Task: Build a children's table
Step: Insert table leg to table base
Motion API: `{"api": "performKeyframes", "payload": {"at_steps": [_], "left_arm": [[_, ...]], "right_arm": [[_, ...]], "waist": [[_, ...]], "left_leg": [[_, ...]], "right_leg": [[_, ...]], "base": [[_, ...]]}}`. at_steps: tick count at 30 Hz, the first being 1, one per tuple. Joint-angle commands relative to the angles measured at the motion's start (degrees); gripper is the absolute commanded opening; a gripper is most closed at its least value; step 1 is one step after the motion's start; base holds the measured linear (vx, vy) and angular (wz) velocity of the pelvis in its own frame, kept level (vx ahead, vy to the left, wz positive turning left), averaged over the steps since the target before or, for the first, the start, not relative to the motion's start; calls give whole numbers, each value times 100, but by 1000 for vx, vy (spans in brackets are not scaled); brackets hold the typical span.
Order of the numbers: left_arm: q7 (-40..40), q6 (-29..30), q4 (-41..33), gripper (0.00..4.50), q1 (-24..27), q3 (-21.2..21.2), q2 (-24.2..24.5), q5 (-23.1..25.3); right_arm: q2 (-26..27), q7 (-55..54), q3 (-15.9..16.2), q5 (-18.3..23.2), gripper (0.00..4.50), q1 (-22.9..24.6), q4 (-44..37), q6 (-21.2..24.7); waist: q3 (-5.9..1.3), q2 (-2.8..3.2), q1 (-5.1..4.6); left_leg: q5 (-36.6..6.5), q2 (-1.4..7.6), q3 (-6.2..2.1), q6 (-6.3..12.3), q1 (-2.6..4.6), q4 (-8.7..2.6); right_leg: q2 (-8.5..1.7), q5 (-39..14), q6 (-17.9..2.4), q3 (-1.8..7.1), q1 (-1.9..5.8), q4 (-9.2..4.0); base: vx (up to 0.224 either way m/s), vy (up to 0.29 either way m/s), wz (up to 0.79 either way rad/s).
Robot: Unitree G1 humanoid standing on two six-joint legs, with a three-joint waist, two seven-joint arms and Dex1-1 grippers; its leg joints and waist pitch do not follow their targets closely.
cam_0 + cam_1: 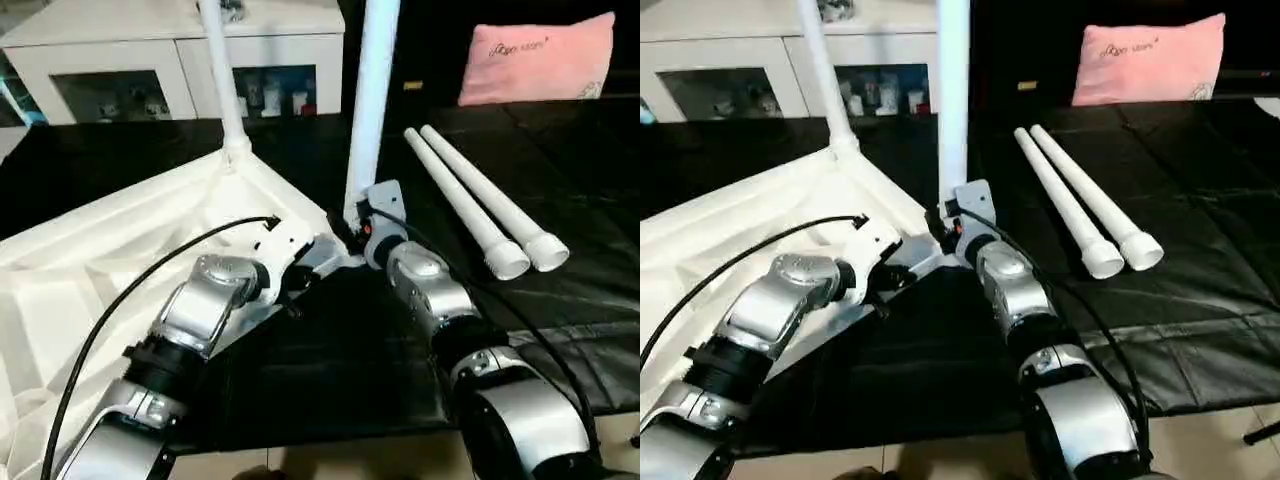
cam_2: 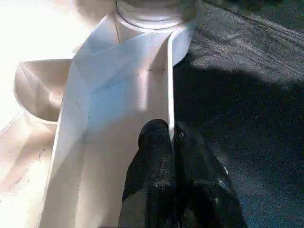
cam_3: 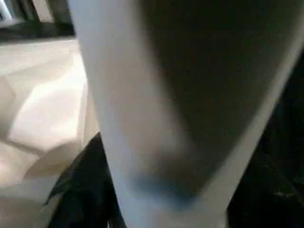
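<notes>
Covering the work table, a black sheet [image 1: 560, 180] bears the tabletop [image 1: 90, 250], its rim pinched by the left hand [image 2: 172, 137]; right hand's [image 1: 352, 222] grip unclear.

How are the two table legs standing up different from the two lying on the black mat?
The two standing legs rise upright from corners of the upside-down tabletop; the two loose legs lie flat, side by side, on the black mat. The near standing leg has the right gripper at its base; nothing touches the loose legs. All four are long white tubes.

tabletop [image 1: 100, 250] left, two legs [image 1: 480, 215] right
</notes>
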Motion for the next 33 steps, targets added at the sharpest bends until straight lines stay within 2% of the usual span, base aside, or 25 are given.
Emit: {"api": "performKeyframes", "payload": {"at_steps": [1,4,5,8,11,12,14,16,18,19,20,21,24,26,29,31,33], "left_arm": [[-123,-289,-393,0,-253,15,2,-130],[-125,-324,-360,0,-254,11,22,-130],[-128,-339,-339,0,-259,16,30,-129],[-142,-411,-249,0,-274,35,69,-119],[-185,-564,-83,0,-309,37,148,-88],[-213,-643,3,0,-327,34,178,-81],[-238,-725,88,0,-346,15,211,-63],[-292,-846,205,0,-370,-30,264,-20],[-322,-902,270,0,-381,-52,289,1],[-419,-1065,455,0,-411,-93,337,25],[-430,-1087,479,0,-415,-98,342,26],[-480,-1196,580,0,-434,-134,372,50],[-602,-1409,721,0,-453,-205,419,89],[-765,-1647,811,0,-426,-284,480,99],[-920,-1849,903,0,-396,-348,538,100],[-1148,-2118,1054,0,-389,-422,613,99],[-1363,-2357,1130,0,-375,-489,678,98]], "right_arm": [[-14,-5,61,-106,342,307,452,288],[-57,44,47,-132,366,340,430,205],[-75,81,53,-140,387,365,386,188],[-129,238,82,-145,404,468,194,135],[-249,551,117,-92,424,721,-248,83],[-319,745,157,-58,445,882,-525,51],[-378,887,188,-30,445,1019,-761,52],[-468,1151,262,14,445,1219,-1116,35],[-523,1285,296,55,445,1347,-1352,71],[-705,1708,391,196,445,1697,-2043,204],[-727,1754,401,210,445,1737,-2124,224],[-823,1931,426,272,445,1886,-2427,298],[-972,2148,380,428,445,2074,-2850,454],[-1143,2310,314,550,445,2236,-3235,573],[-1319,2473,237,688,445,2384,-3602,677],[-1605,2788,165,934,445,2621,-4211,946],[-1881,3138,192,1036,445,2784,-4591,1055]], "waist": [[-359,73,45],[-361,67,44],[-362,63,62],[-362,71,81],[-368,62,95],[-359,53,116],[-362,53,120],[-355,65,133],[-353,52,138],[-352,66,132],[-350,50,155],[-356,56,140],[-358,32,147],[-370,38,141],[-383,55,171],[-378,56,208],[-384,56,283]], "left_leg": [[-1313,604,-263,92,139,-446],[-1223,597,-265,155,137,-437],[-1224,606,-262,174,147,-427],[-1174,609,-263,203,140,-429],[-1127,607,-260,243,143,-427],[-1133,601,-256,294,134,-418],[-1102,608,-265,314,128,-424],[-1235,608,-256,297,155,-423],[-1262,608,-266,283,145,-430],[-1263,616,-277,269,133,-438],[-1252,613,-273,302,147,-435],[-1179,610,-288,329,117,-437],[-1129,593,-274,399,111,-409],[-1038,602,-276,438,112,-399],[-856,623,-278,543,119,-381],[-873,620,-269,581,130,-374],[-851,637,-272,597,135,-372]], "right_leg": [[-678,-109,-1456,370,230,-381],[-669,-67,-1478,364,236,-363],[-685,-98,-1468,372,233,-374],[-676,-136,-1435,365,238,-375],[-664,-45,-1415,358,236,-358],[-672,-66,-1387,363,239,-376],[-683,-83,-1359,365,251,-374],[-671,-312,-1348,366,219,-400],[-673,-410,-1295,369,233,-415],[-679,-403,-1300,370,238,-403],[-655,-418,-1207,367,245,-429],[-660,-300,-1225,366,259,-396],[-681,-302,-1262,368,264,-423],[-678,-243,-1303,358,252,-408],[-668,-52,-1283,354,239,-382],[-663,-63,-1260,354,236,-392],[-673,0,-1208,359,236,-382]], "base": [[0,0,0],[0,0,0],[0,0,0],[0,0,0],[0,0,0],[0,0,0],[0,0,0],[0,0,0],[0,0,0],[0,0,0],[0,0,0],[0,0,0],[0,0,0],[0,0,0],[0,0,0],[0,0,0],[0,0,0]]}}
